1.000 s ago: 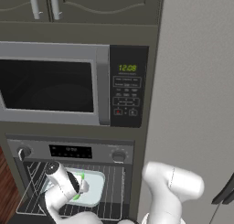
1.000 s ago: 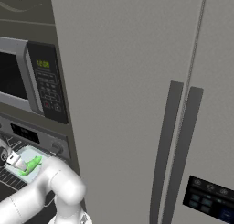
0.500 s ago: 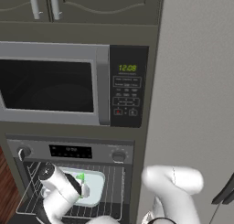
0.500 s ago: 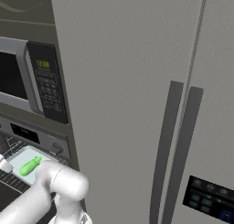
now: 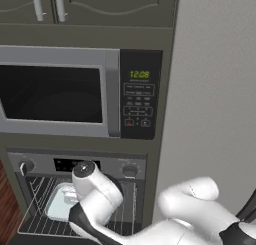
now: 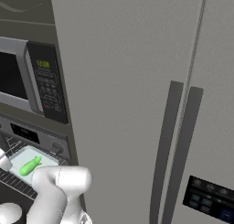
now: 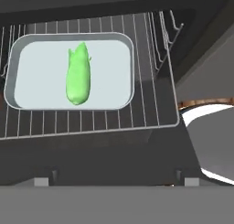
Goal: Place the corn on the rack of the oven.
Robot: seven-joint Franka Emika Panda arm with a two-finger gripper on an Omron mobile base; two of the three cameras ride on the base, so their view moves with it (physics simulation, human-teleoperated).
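We see the corn point(image 7: 77, 74) lying loose in the pale tray point(image 7: 114, 81), in the upper left of the hand view, with the tray resting on the rack point(image 7: 151, 109) of the oven point(image 5: 120, 161). Nothing touches the cob, so we judge that it has been let go and the placing is as good as done. The tray carries it flat, probably because a tapered cob laid straight on thin wires could roll or slip between them. The rack looks drawn forward out of the cavity, which we take as the reason the arm could reach it from above.

The hand camera looks down on the tray from well above; the finger tips show far apart at the bottom of that frame, so we can tell that the claw is spread open, and that it holds nothing we can see.

In the left base view the white arm point(image 5: 100, 199) crosses the lower middle of the frame and covers most of the tray, hiding the cob. The right base view, from the other side, shows the green cob in the lower left corner, clear of the arm, with the tray under it. Both base views give the microwave point(image 5: 60, 94) above the oven, its clock glowing green
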